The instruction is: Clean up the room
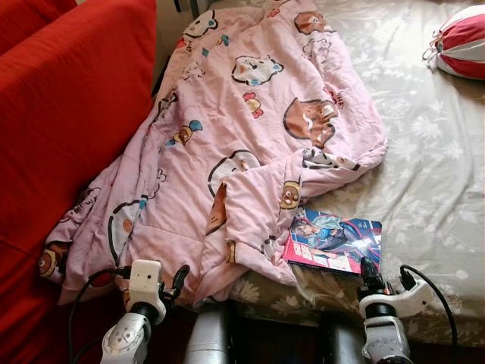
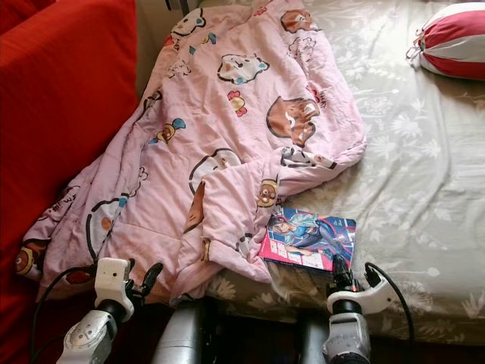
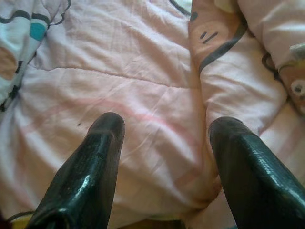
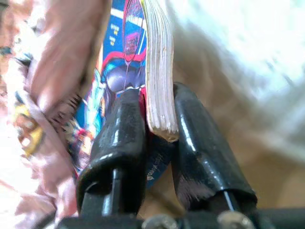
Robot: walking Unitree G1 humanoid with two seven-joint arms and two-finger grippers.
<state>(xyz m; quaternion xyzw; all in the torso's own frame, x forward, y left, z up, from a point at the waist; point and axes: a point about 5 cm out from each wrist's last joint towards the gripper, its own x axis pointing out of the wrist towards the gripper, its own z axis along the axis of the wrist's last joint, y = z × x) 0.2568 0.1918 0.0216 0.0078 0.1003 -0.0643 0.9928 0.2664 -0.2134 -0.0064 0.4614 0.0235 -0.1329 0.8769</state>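
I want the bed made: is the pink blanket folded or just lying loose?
Loose. The pink blanket lies crumpled and wrinkled across the bed, one corner overlapping the comic book.

1. The quilt (image 1: 250,136) was soft pink printed cloth, matt and creased.
2. The bed sheet (image 1: 432,152) was thin matt cloth with a pale floral print, wrinkled near the foot edge.
3. The comic book (image 1: 333,241) had a glossy paper cover; its page block looked rough and yellowed in the right wrist view.
4. The right gripper (image 4: 150,129) fingers were shiny black, finely textured.
5. The sofa (image 1: 68,114) was matt red cloth.
6. The pillow (image 1: 464,42) was smooth red-and-white cloth.
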